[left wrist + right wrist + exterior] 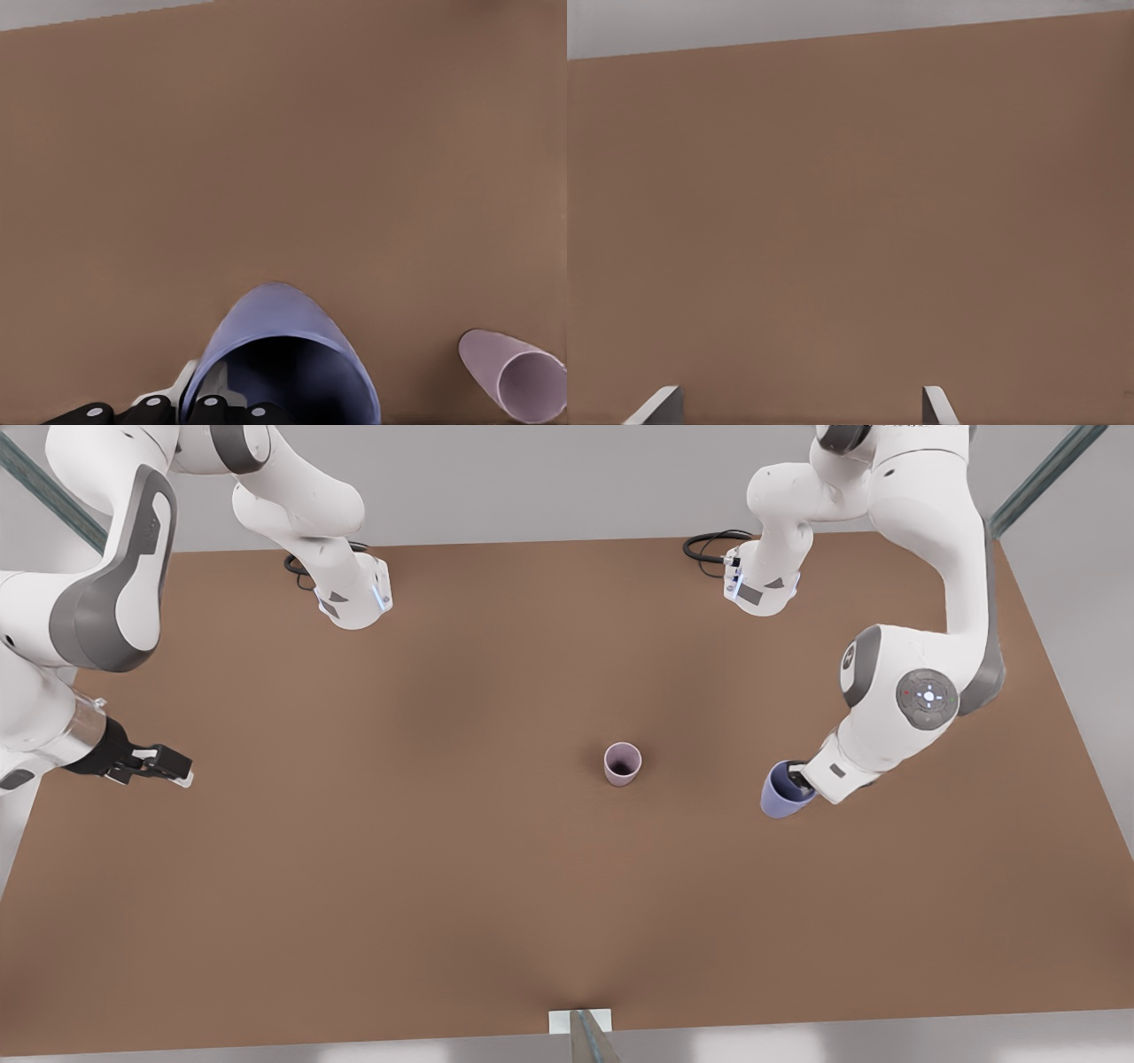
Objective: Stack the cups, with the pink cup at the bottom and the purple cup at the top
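The pink cup [623, 763] stands upright, mouth up, near the middle of the brown table [425, 868]. To its right in the front view my left gripper [797, 782] is shut on the rim of the purple cup [782, 793], which is tilted, one finger inside its mouth. In the left wrist view the purple cup [283, 350] sits close in the left gripper [205, 398], with the pink cup [518, 379] a short way off. My right gripper [173, 766] waits open over the table at the front view's left edge, its fingertips [660, 403] wide apart with nothing between them.
Both arm bases [354, 598] [760, 584] stand at the table's far edge with black cables [709, 545] beside them. A white bracket [580, 1020] sits at the near edge. Bare table lies between the two cups.
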